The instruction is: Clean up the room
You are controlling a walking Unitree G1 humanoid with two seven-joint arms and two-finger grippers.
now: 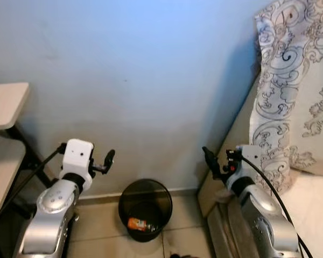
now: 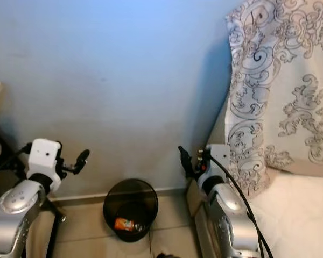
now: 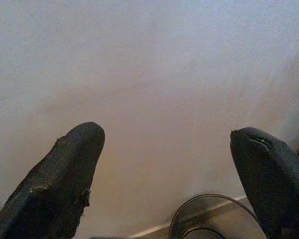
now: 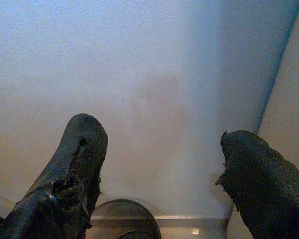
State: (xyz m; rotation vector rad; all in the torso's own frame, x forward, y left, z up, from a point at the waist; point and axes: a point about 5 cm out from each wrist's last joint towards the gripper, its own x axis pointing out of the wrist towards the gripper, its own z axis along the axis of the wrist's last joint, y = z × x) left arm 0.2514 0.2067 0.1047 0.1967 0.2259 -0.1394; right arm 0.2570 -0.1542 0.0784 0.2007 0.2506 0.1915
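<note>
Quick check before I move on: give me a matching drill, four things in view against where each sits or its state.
Things:
1. bin
2. orange wrapper
3. patterned cloth
4. left hand

Places or states:
A. draped at the robot's right
B. open, holding nothing
C. on the floor against the wall
D. inside the bin

Pairs: 1-C, 2-D, 3-A, 4-B

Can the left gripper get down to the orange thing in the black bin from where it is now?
Probably yes: the left gripper is open and empty, above and left of the black bin, whose top is open; the orange item lies at its bottom.
</note>
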